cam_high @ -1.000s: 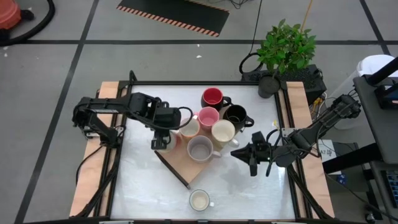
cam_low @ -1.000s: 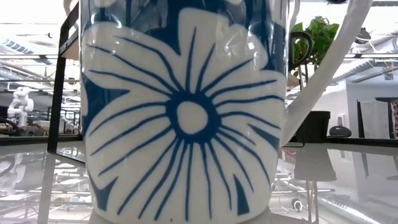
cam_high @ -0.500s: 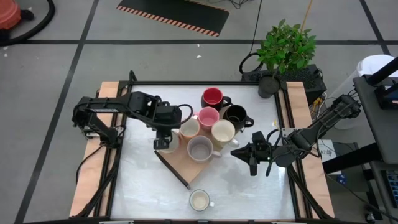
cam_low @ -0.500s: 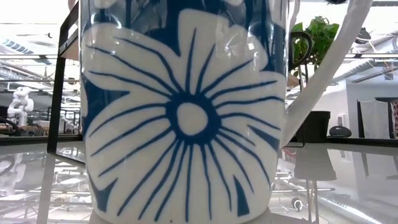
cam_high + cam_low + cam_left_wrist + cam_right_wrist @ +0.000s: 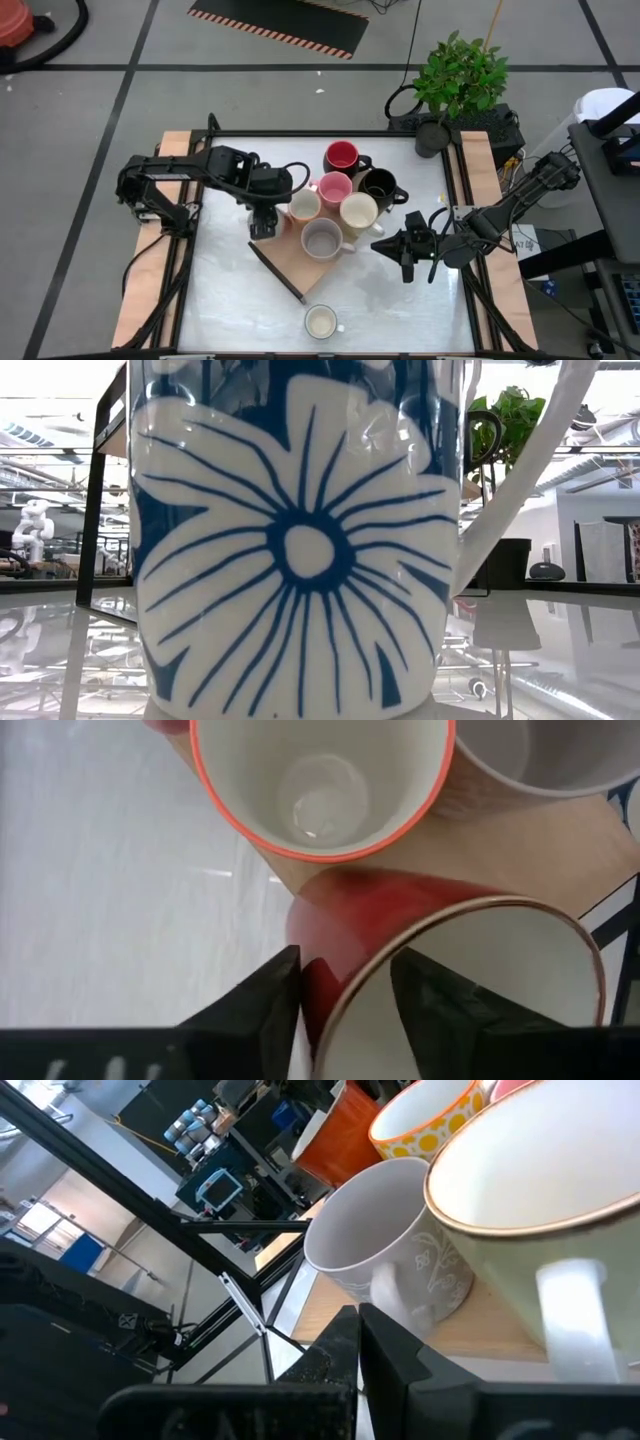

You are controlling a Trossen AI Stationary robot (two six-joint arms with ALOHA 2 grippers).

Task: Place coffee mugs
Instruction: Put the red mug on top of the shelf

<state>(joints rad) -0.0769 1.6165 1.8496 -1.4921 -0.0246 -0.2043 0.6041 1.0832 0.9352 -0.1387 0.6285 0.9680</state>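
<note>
Several coffee mugs stand close together on a wooden board: red-and-dark, pink, black, cream, grey and orange-rimmed. My left gripper is at the board's left corner, partly open around the wall of a mug that is red outside and cream inside. One white mug with a blue flower stands alone near the front edge and fills the low view. My right gripper is shut and empty, right of the board. My left gripper straddles the red mug's wall at the rim, one finger outside and one finger inside. The fingers come from above, pointing down. The mug's base is hidden, so I cannot tell whether it stands on the board.
A green plant in a black pot stands at the far right corner. A dark strip runs along the board's near left edge. Bare table lies left of the board and along the near edge.
My left gripper has opened wider at the red mug, barely moving. My right gripper and the other mugs have kept still.
</note>
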